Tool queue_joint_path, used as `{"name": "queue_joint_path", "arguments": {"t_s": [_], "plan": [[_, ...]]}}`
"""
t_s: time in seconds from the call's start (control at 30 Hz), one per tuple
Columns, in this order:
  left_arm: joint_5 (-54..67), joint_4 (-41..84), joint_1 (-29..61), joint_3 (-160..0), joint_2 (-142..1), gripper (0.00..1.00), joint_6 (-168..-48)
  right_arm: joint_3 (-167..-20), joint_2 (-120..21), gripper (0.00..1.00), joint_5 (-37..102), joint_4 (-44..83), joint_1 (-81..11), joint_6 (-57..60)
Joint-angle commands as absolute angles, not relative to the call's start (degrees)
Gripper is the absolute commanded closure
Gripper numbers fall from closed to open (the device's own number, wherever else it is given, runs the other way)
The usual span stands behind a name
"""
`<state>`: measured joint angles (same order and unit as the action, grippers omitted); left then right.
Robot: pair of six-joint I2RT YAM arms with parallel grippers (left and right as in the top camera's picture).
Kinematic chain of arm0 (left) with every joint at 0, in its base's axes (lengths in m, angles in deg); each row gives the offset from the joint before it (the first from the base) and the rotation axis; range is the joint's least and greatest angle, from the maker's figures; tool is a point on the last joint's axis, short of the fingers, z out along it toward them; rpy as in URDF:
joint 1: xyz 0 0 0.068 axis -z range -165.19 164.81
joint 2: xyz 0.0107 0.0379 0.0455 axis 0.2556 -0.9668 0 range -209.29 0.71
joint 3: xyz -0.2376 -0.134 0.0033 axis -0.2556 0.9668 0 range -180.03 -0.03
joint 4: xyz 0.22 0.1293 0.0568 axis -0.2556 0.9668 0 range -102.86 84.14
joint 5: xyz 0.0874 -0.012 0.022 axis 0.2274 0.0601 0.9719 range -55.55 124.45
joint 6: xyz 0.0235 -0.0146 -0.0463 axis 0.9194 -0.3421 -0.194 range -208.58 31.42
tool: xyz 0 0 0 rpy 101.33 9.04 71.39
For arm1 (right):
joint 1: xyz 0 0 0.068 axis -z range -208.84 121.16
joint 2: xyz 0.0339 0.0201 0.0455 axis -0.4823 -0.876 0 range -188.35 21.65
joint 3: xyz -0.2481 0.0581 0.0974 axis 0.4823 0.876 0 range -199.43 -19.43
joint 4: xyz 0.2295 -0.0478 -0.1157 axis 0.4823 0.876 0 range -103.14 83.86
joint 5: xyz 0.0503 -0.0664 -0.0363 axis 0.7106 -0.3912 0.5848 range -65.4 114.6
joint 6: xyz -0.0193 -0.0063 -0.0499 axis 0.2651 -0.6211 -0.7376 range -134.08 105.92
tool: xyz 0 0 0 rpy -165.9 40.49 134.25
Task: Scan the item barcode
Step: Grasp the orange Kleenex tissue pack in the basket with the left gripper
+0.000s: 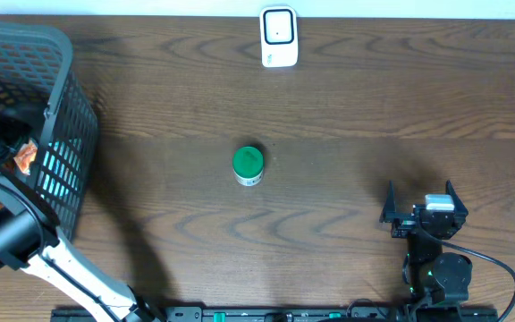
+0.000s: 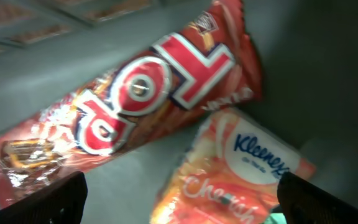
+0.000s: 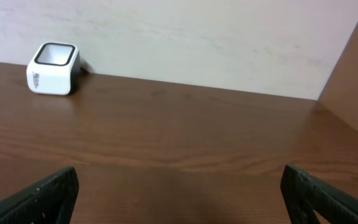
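Dark wood-grain table (image 1: 347, 98) — pale plain wall (image 3: 197, 37) behind far edge, soft even light.

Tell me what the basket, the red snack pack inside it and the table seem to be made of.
Basket: likely moulded plastic, matte grey, with an open lattice wall.
Red snack pack: glossy printed film or foil, judging by its crinkles and glare.
Table: wood or wood-look laminate, brown with grain lines and a low sheen.
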<state>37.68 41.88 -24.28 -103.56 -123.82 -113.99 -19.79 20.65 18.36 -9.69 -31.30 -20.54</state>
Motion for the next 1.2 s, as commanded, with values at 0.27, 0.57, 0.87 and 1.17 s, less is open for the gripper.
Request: {"name": "queue_joint_path", "arguments": {"t_s": [0.27, 0.57, 0.87, 1.17], "plan": [[38.40, 37.22, -20.74, -99.84, -124.57, 0.02, -113.22, -19.75, 20.87, 0.01, 17.83, -9.50, -30.75, -19.91], [43.71, 35.97, -20.79, -96.06, -124.57, 0.02, -113.20, -19.75, 20.87, 0.01, 17.83, -9.50, -30.75, -19.91], [44.17, 38.09, -20.79, -96.50, -124.02, 0.44, -112.57, -19.75, 20.87, 0.01, 17.83, -9.50, -30.75, -19.91], [44.12, 42.27, -21.18, -99.54, -116.00, 0.52, -112.61, -19.75, 20.87, 0.01, 17.83, -9.50, -30.75, -19.91]]}}
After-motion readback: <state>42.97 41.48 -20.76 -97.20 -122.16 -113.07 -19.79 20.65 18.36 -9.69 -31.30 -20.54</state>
